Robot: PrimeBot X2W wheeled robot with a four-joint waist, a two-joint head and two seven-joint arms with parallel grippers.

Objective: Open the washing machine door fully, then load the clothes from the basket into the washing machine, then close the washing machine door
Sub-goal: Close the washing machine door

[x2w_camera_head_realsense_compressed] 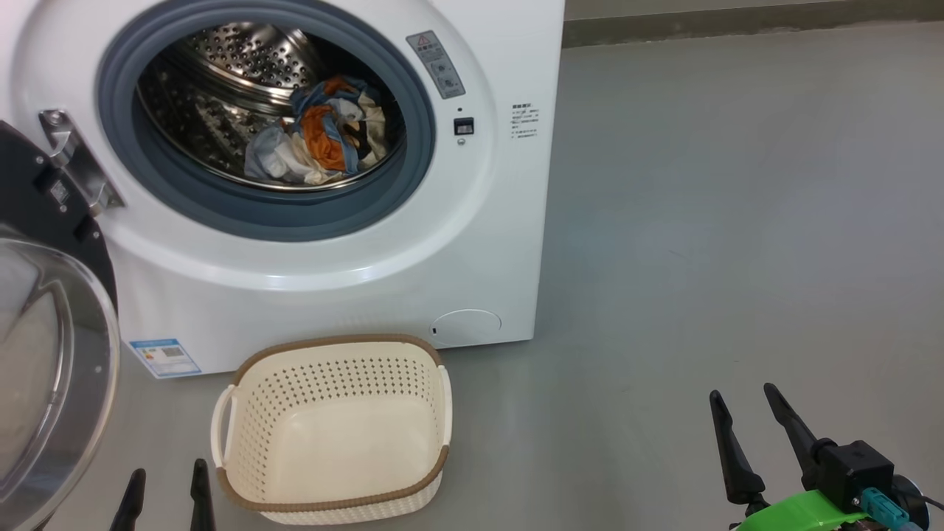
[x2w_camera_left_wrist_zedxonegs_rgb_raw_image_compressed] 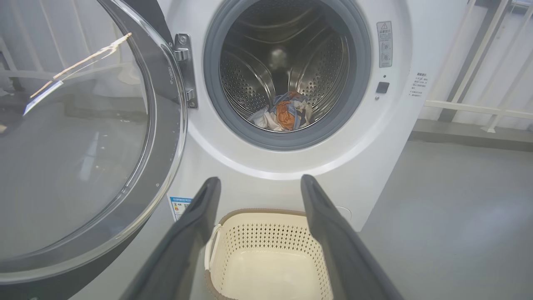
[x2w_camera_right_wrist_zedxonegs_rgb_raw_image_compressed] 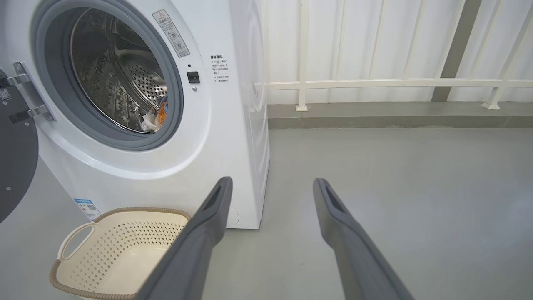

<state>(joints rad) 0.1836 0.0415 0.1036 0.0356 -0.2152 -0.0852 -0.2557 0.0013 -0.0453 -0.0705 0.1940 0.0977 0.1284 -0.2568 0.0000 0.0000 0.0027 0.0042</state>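
Clothes (x2w_camera_head_realsense_compressed: 324, 136) lie in the drum, the basket (x2w_camera_head_realsense_compressed: 243, 369) is empty, and the door is not yet shut.
The door (x2w_camera_head_realsense_compressed: 44, 354) hangs wide open to the left of the washing machine (x2w_camera_head_realsense_compressed: 472, 243), on its hinge (x2w_camera_head_realsense_compressed: 74, 158). It looks stiff and fairly heavy, and its glossy rim is probably slick (the glass bulge is no place to press), so I would push the rim's outer edge, far from the hinge. The left gripper (x2w_camera_head_realsense_compressed: 168, 490), near the door, and the right gripper (x2w_camera_head_realsense_compressed: 743, 398) both have their jaws apart and hold nothing.

The head view looks down on the washing machine (x2w_camera_head_realsense_compressed: 332, 287) and basket (x2w_camera_head_realsense_compressed: 332, 380); both wrist views face them from lower, nearby.
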